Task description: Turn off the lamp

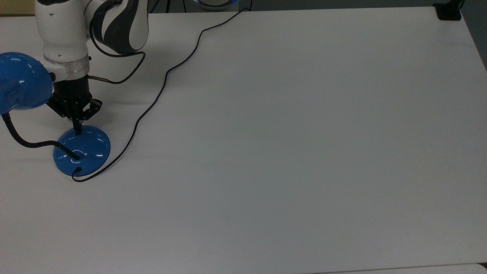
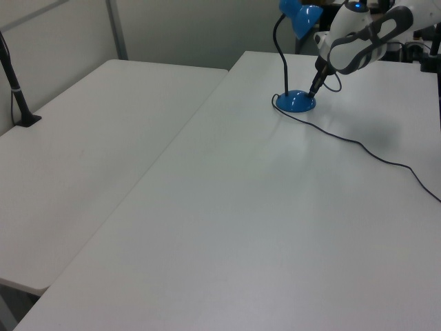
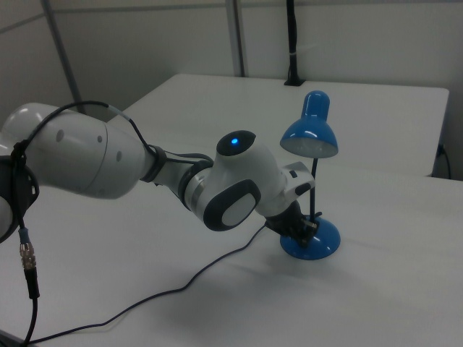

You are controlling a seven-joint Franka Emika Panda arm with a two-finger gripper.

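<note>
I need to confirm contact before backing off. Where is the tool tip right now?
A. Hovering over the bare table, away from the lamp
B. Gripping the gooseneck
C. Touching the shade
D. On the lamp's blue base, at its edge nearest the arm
D: in the top view the tool tip meets the upper edge of the lamp base, with no light pool on the table.
</note>
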